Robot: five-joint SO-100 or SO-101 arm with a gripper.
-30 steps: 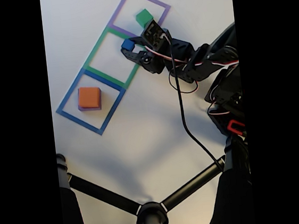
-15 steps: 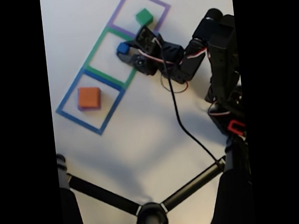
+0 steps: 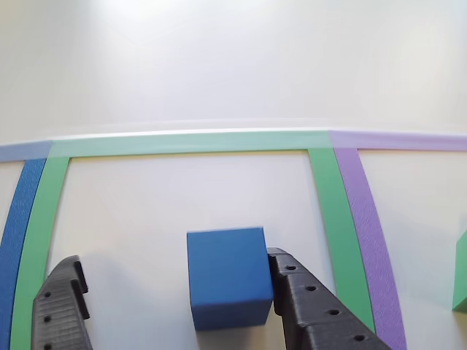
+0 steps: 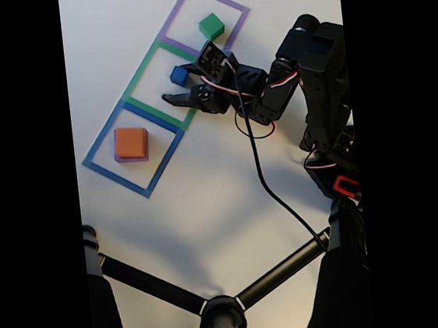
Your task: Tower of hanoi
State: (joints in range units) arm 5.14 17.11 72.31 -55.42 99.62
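Gripper (image 3: 171, 292) with jaws spread wide, low over the table; the right finger (image 3: 314, 310) in the other view touches a blue cube (image 3: 228, 277), the left finger stands apart. In the fixed view the arm (image 4: 274, 88) reaches leftward from the table's right edge.

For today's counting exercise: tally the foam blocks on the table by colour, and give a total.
Blue block: 1
Green block: 1
Orange block: 1
Purple block, edge showing under the orange: 1
Total: 4
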